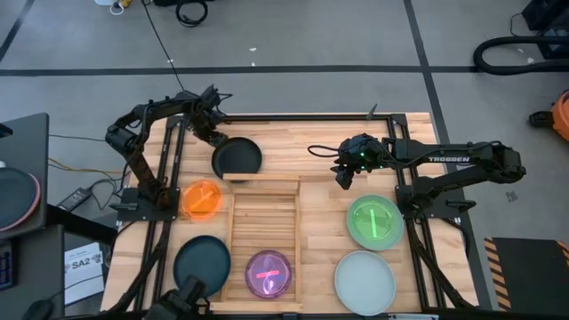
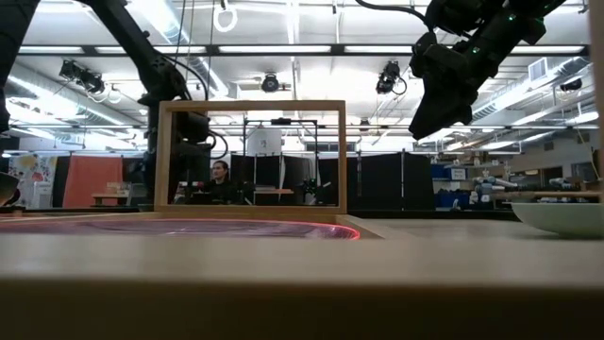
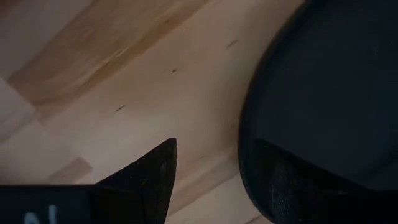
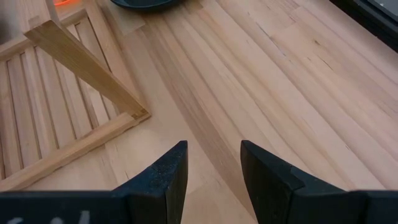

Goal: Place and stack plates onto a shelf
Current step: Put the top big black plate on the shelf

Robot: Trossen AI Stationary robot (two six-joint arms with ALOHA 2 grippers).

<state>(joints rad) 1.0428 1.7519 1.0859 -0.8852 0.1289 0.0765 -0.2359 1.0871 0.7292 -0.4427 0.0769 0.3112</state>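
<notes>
A black plate (image 1: 238, 158) lies flat on the table just beyond the far end of the shelf (image 1: 233, 222). My left gripper (image 1: 216, 142) points down at the plate's left rim (image 3: 245, 134), open. One finger (image 3: 149, 180) stands outside over the wood, the other (image 3: 298, 183) over the plate's inside. I cannot tell whether they touch it. A purple plate (image 1: 268, 273) lies on the shelf's near end. My right gripper (image 1: 345, 173) hangs open above bare table to the right of the shelf.
An orange plate (image 1: 203, 199) and a dark teal plate (image 1: 202, 262) lie left of the shelf. A green plate (image 1: 374, 222) and a pale plate (image 1: 364, 282) lie right of it. The shelf's wooden frame (image 2: 250, 106) stands upright.
</notes>
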